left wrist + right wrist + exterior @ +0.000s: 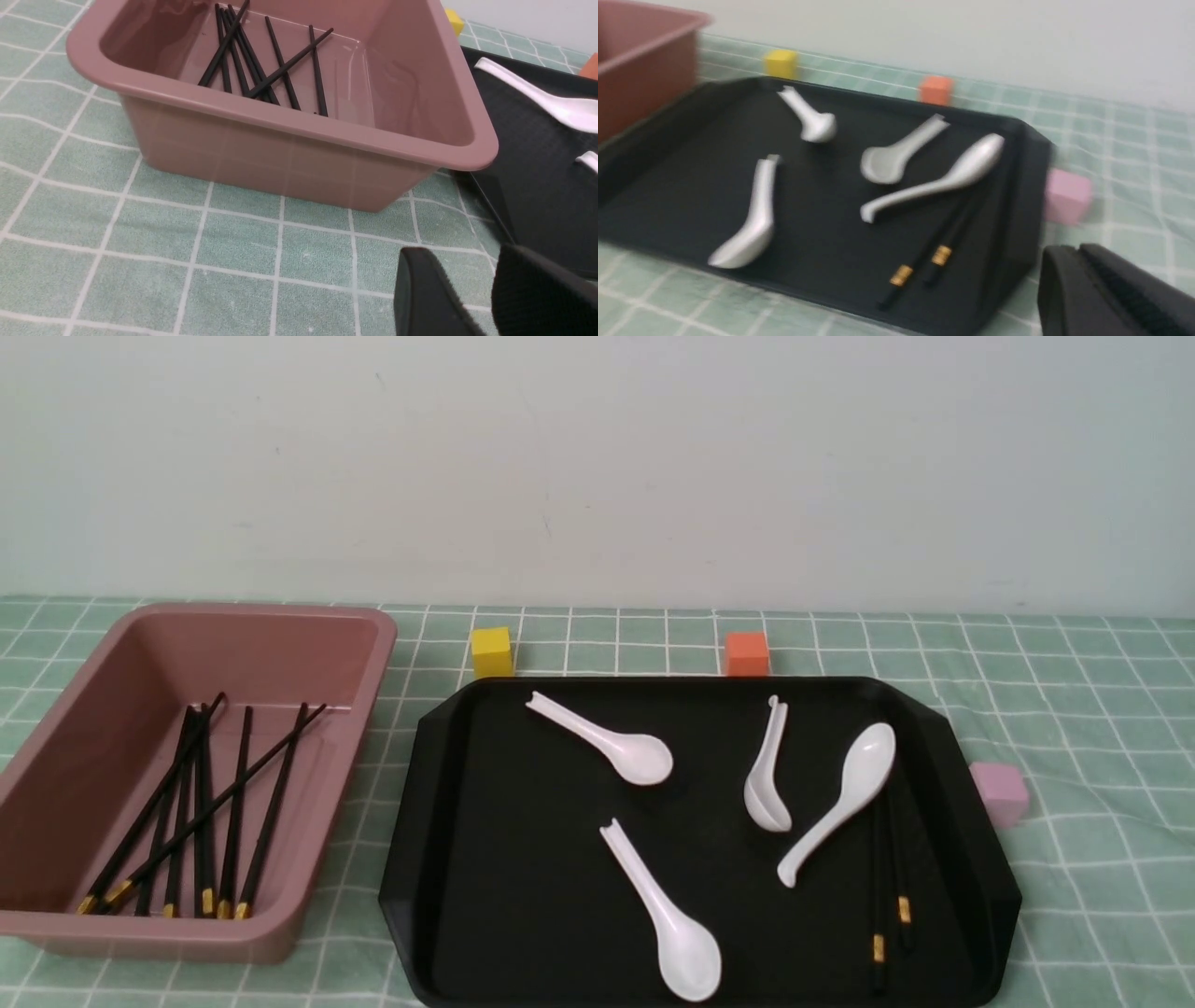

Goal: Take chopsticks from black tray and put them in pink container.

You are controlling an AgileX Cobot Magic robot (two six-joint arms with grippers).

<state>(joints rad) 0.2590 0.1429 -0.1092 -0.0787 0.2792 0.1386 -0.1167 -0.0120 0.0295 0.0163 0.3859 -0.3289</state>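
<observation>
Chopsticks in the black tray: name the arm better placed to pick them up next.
Right, I'd judge: both chopsticks lie near the black tray's right side, shown in the right wrist view; the left wrist view shows mainly the pink container.

The black tray (560, 887), wide, shallow and glossy with cut-off corners and a raised rim, lies flat on the surface. To its left stands the pink container (350, 775), an upright, open, dusty-pink rectangular bin with rounded corners and a rolled rim. Two slim black chopsticks (878, 896) with short gold bands lie side by side near the tray's right wall, their banded ends toward its near edge. Left of the tray, more black chopsticks (233, 812) rest in the container, several crossing.
</observation>
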